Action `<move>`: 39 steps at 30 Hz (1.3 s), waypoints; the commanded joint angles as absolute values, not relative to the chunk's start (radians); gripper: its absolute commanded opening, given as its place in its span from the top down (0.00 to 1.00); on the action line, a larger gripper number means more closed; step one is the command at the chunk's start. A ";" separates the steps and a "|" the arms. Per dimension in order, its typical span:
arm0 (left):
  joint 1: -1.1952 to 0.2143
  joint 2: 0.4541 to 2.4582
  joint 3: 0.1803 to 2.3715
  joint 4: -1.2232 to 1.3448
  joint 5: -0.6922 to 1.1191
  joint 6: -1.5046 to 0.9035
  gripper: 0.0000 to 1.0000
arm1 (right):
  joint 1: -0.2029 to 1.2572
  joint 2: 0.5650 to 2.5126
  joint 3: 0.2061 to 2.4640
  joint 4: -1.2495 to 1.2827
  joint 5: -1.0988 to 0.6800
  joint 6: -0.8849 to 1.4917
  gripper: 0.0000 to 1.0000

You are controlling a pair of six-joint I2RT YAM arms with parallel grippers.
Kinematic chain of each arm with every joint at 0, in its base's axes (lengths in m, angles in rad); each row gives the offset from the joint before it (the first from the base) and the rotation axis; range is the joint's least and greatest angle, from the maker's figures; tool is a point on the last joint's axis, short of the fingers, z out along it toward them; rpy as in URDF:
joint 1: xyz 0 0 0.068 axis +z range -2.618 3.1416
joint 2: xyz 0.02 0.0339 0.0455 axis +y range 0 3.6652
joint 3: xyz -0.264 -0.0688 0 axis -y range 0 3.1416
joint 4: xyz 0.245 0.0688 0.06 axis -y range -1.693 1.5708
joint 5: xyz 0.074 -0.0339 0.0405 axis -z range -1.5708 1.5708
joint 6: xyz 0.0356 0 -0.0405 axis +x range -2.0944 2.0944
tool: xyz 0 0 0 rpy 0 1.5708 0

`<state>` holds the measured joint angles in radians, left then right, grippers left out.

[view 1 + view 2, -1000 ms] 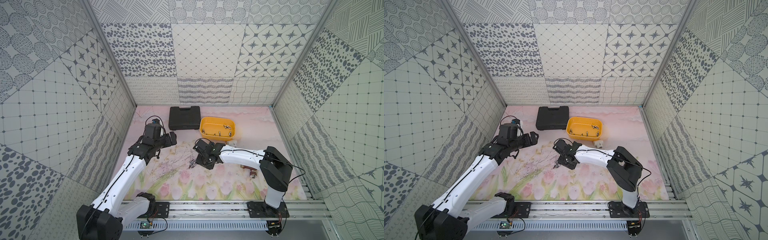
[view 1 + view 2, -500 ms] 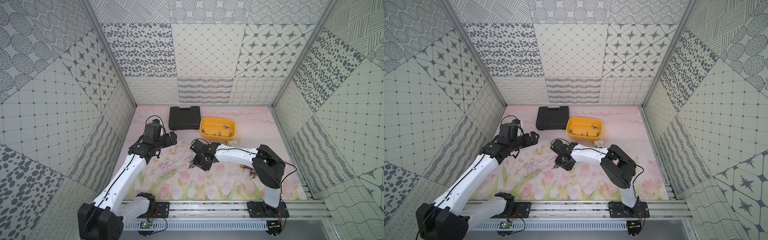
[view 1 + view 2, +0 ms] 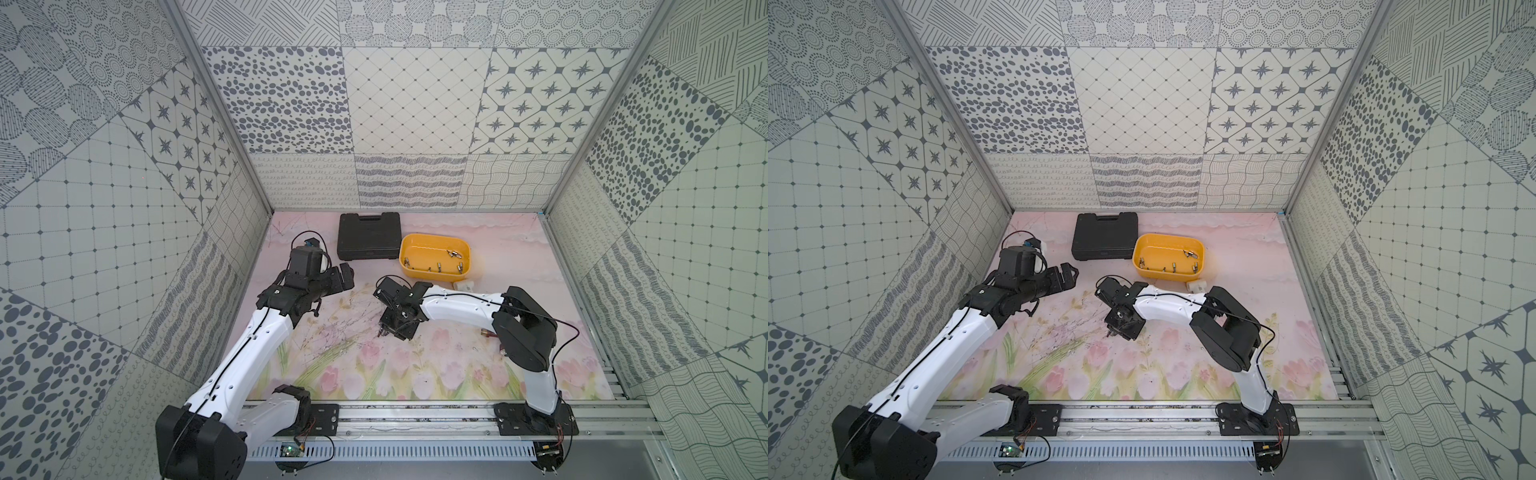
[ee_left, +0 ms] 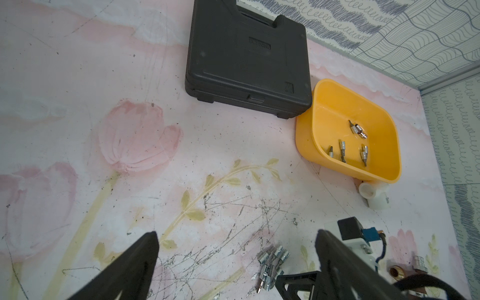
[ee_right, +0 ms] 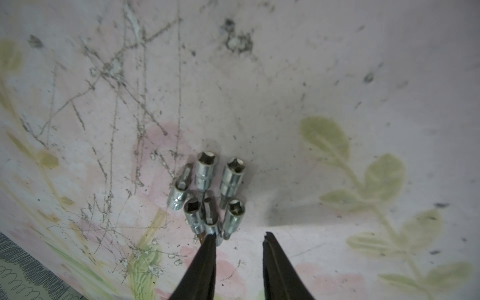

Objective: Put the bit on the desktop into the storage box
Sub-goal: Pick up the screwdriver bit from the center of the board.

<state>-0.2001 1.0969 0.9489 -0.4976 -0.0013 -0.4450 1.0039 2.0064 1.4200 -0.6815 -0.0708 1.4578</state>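
6 bits [image 5: 206,172], 1 storage box [image 4: 304,139]

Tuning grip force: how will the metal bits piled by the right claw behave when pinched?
Probably rigid and heavy for their size: the bits look like shiny metal. Likely slippery and roll-prone: smooth round barrels lying sideways on the flat desktop. They touch, so the right claw may nudge neighbours.

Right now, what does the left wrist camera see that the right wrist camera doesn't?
Only the left wrist view shows the black tool case, the yellow storage box with bits inside, a white pipe fitting and the left jaws spread wide. Only the right wrist view shows the square holes in the bits' ends and a right jaw tip touching one bit. Both show the pile of bits on the flowered desktop.
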 commanded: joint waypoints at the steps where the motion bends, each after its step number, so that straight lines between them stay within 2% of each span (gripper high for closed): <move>1: -0.197 1.088 0.962 -0.459 0.012 -0.442 0.01 | 1.009 2.026 1.447 -0.690 -0.080 1.477 0.69; 27: -0.196 1.078 0.960 -0.459 0.014 -0.443 0.01 | 1.004 2.046 1.449 -0.689 -0.083 1.516 0.74; 39: -0.197 1.074 0.961 -0.460 0.010 -0.441 0.01 | 0.997 2.063 1.451 -0.690 -0.103 1.519 0.80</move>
